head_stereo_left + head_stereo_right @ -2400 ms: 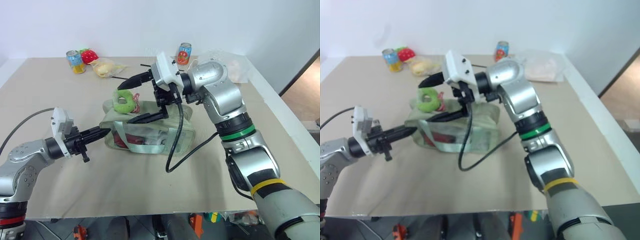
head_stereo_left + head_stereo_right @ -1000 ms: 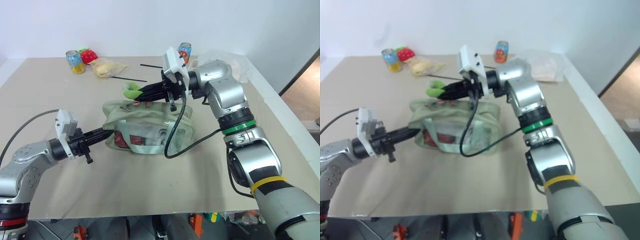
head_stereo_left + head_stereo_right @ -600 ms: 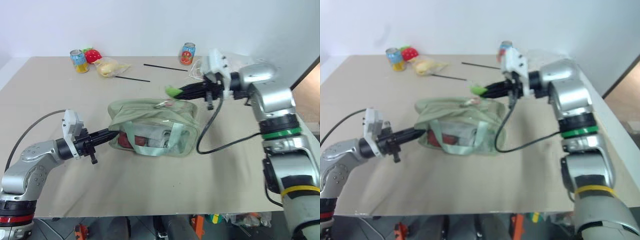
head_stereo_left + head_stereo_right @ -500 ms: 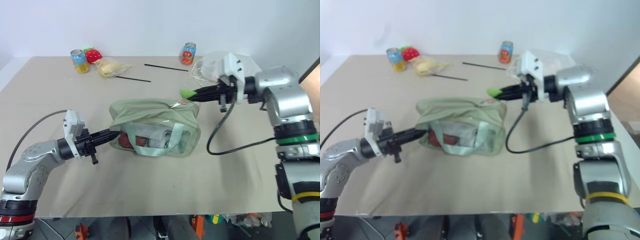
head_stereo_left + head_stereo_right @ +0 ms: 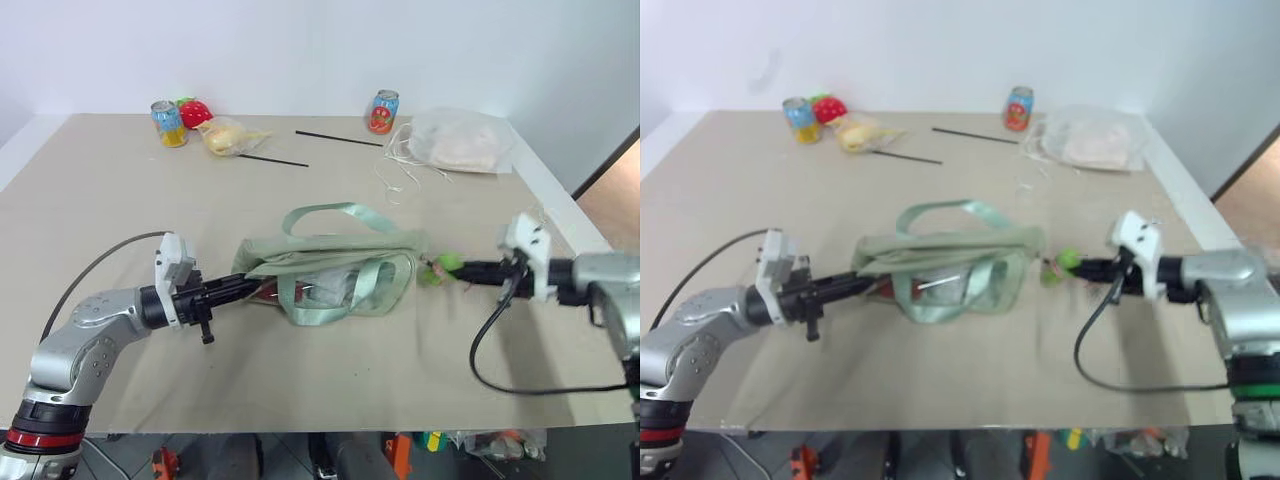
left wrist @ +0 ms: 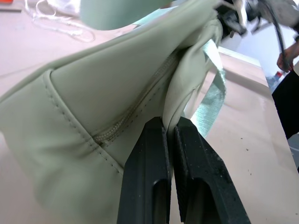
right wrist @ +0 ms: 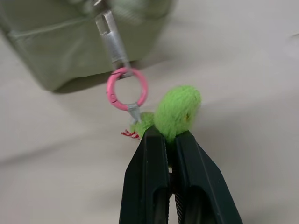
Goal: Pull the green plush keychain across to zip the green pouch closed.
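Head stereo pair looks down over table [image 5: 120, 180]; wrist cams close-up (along claws).

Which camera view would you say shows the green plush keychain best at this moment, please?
The right wrist view: the green plush keychain sits close up, pinched in the right gripper, with its pink ring and metal zipper pull clear. In both eye views it is a small green blob beside the green pouch.

A beige table [image 5: 120, 190] carries the green pouch [image 5: 330, 270] at centre; two drink cans [image 5: 168, 122] [image 5: 381, 111], a red plush [image 5: 197, 112], a white plastic bag [image 5: 462, 141] and two black sticks [image 5: 338, 138] along the top edge.
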